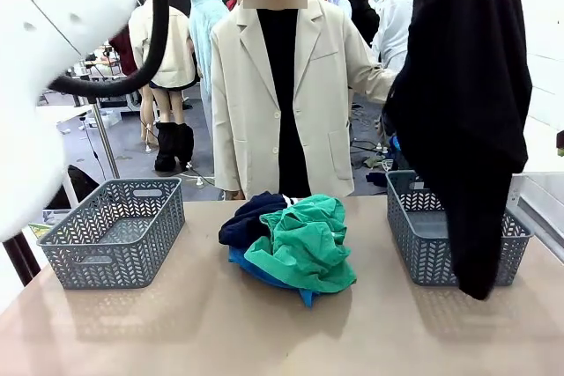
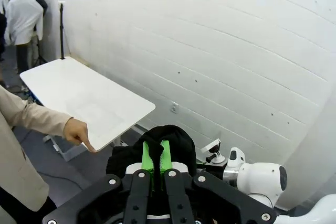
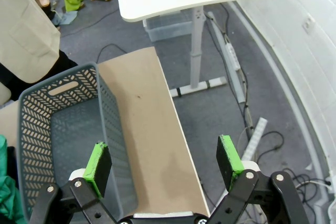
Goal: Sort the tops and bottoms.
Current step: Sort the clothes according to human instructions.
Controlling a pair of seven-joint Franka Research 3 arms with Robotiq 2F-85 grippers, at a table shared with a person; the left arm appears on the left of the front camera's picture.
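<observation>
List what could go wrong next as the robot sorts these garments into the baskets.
1. The black garment, pinched in the left gripper, hangs across the front wall of the right basket. Released here, it may drape over the rim or land on the table.
2. The green garment lies tangled over the navy garment and blue garment, so lifting one may drag another.
3. The person's hand appears near the held cloth, and a swing could brush it.
</observation>
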